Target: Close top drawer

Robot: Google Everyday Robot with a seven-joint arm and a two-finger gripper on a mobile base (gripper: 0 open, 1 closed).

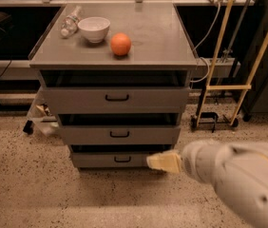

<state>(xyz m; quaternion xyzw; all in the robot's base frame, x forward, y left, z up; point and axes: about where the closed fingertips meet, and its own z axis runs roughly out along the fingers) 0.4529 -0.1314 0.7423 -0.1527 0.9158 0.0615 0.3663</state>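
Note:
The top drawer (77, 100) is the uppermost of three grey metal drawers in a cabinet, with a small dark loop handle (117, 98) at its centre. Its front panel stands out a little, with a dark gap above it under the cabinet top (157, 37). My gripper (159, 161), cream-coloured at the tip of a thick white arm (238, 179), is low at the right. It is in front of the bottom drawer's right end, well below the top drawer and apart from its handle.
An orange (120, 44), a white bowl (94, 28) and a lying plastic bottle (70, 22) rest on the cabinet top. The middle drawer (86, 136) and the bottom drawer (96, 160) sit below. A yellow-framed stand (224, 87) with cables is at the right. The floor is speckled.

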